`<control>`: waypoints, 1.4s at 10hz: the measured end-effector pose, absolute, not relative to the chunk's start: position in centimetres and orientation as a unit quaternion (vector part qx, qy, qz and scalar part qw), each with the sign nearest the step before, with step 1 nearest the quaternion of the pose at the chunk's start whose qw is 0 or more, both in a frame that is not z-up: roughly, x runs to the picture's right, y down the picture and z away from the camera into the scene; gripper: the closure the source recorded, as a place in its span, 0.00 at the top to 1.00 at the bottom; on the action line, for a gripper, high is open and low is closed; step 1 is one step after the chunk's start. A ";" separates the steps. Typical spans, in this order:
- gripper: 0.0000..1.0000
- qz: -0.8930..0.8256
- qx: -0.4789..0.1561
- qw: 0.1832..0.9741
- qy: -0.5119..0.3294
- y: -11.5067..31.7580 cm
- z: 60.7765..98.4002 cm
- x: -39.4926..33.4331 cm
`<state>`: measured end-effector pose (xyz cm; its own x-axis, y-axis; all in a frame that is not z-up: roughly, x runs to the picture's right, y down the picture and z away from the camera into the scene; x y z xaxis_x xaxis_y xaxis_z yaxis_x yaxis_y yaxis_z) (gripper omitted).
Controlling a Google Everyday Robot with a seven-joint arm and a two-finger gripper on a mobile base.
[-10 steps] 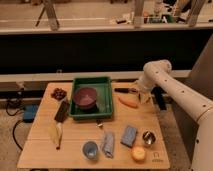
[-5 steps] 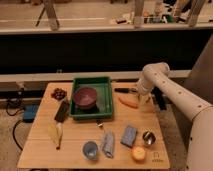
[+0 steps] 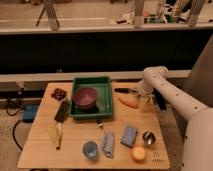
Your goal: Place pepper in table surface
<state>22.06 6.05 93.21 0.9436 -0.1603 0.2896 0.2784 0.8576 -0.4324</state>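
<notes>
My pincer (image 3: 142, 98) hangs at the right end of the orange pepper (image 3: 129, 102), which seems to lie on the wooden bench (image 3: 75, 142), just right of the green tray (image 3: 92, 116). The pincer does not grip it. My pincer is open and still coming down, with nothing to release.

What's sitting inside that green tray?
A purple bowl sits in the green tray; the tray floor beneath it is covered. The gripper is outside, right of the tray, by the pepper.
</notes>
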 end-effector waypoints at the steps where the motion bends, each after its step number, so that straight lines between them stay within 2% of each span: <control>1: 0.80 -0.115 -0.244 0.955 -0.126 6.1 93.4 22.0; 11: 0.79 -0.111 -0.270 0.946 -0.143 8.1 95.4 22.7; 13: 0.66 -0.112 -0.274 0.944 -0.145 8.4 95.7 22.6; 14: 0.63 -0.113 -0.276 0.943 -0.146 8.6 95.9 22.6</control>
<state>22.61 8.57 95.89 0.9321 -0.1323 0.3371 0.2932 0.8220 -0.4882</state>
